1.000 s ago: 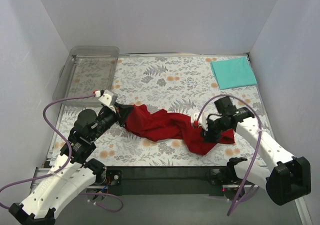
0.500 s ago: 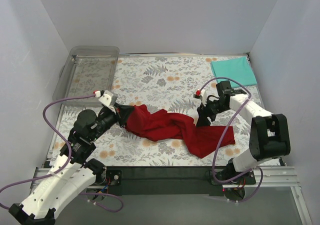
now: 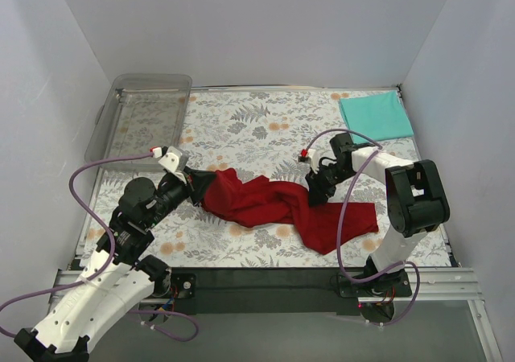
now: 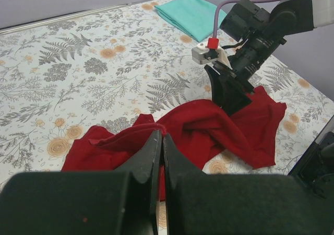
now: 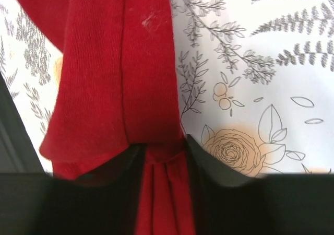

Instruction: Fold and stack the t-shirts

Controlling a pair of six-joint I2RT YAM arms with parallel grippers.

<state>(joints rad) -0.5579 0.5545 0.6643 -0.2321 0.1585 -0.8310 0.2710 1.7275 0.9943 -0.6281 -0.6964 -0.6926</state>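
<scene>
Grippers: right gripper (image 5: 159, 154) is partly closed, closing on a bunched fold of the dark red t-shirt (image 3: 265, 203) near its right end, with cloth between both fingers. The left gripper (image 4: 159, 141) is fully closed on the shirt's left edge. The shirt lies twisted and crumpled between the two, mid floral table (image 3: 241, 129). The teal t-shirt (image 3: 376, 115) sits folded flat at the far right corner, well apart.

A clear plastic rectangular tray (image 3: 101, 129) sits at the far left corner of a table covered in a white cloth printed with grey ferns and orange flowers (image 3: 241, 129), boxed in on three sides by plain white walls (image 3: 241, 24).
</scene>
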